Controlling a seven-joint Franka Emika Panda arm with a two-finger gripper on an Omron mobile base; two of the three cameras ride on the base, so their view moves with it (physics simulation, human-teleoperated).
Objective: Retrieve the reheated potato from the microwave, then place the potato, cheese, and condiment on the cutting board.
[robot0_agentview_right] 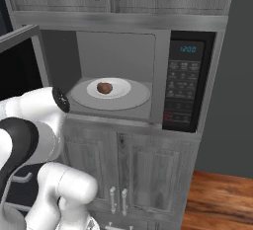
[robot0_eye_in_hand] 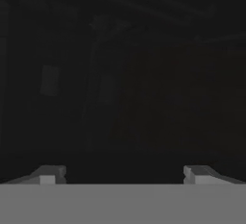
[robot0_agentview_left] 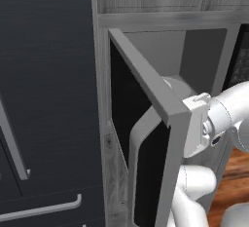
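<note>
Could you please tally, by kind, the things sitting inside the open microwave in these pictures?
Round brown potato: 1
Small round white plate under the potato: 1
Large pale grey round turntable under the plate: 1
Total: 3

The microwave (robot0_agentview_right: pixel 190 83) was framed in matt grey metal, with glossy black door glass; cabinets (robot0_agentview_right: pixel 133 174) were grained wood.
</note>
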